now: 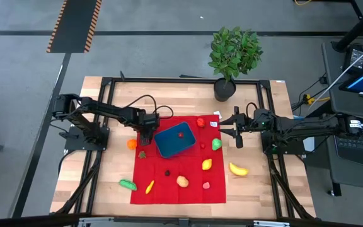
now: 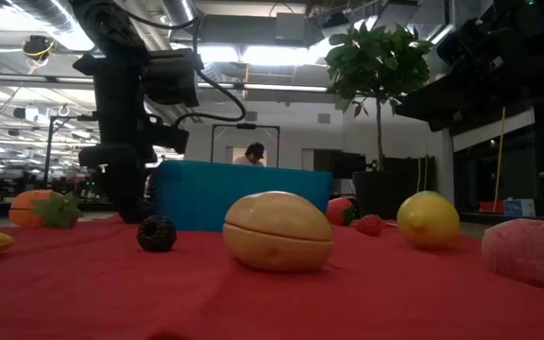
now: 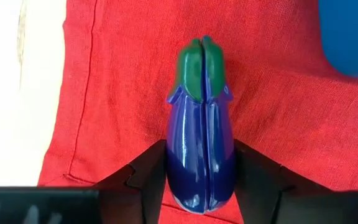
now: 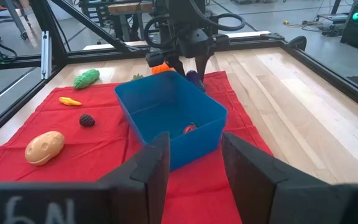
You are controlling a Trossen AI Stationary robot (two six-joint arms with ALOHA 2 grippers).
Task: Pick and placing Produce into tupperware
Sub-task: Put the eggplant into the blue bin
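Note:
My left gripper (image 1: 145, 140) points down at the red cloth's left part, just left of the blue tupperware (image 1: 175, 140), and is shut on a purple toy eggplant (image 3: 201, 143) with a green cap. The tupperware holds one small red piece (image 4: 189, 129). Other produce lies about: an orange (image 1: 132, 144), a potato (image 1: 182, 181), a lemon (image 1: 207, 164), a blackberry (image 2: 156, 233), a banana (image 1: 238, 169). To the right of the tupperware my right gripper (image 4: 194, 168) hangs open above the bare wood, with nothing between its fingers. My left gripper pinches the eggplant's thick purple body (image 3: 199, 180), near its rounded end, between its two fingers (image 3: 151, 177). One finger is on each long side. The fingers come from above, pointing down. The eggplant lies on the red cloth, its green cap away from the fingers.
A red cloth (image 1: 188, 195) covers the middle of the wooden table (image 1: 106, 176). A potted plant (image 1: 232, 57) stands at the far edge. A green vegetable (image 1: 128, 184) and a yellow piece (image 1: 149, 186) lie near the front left. A black frame rims the table.

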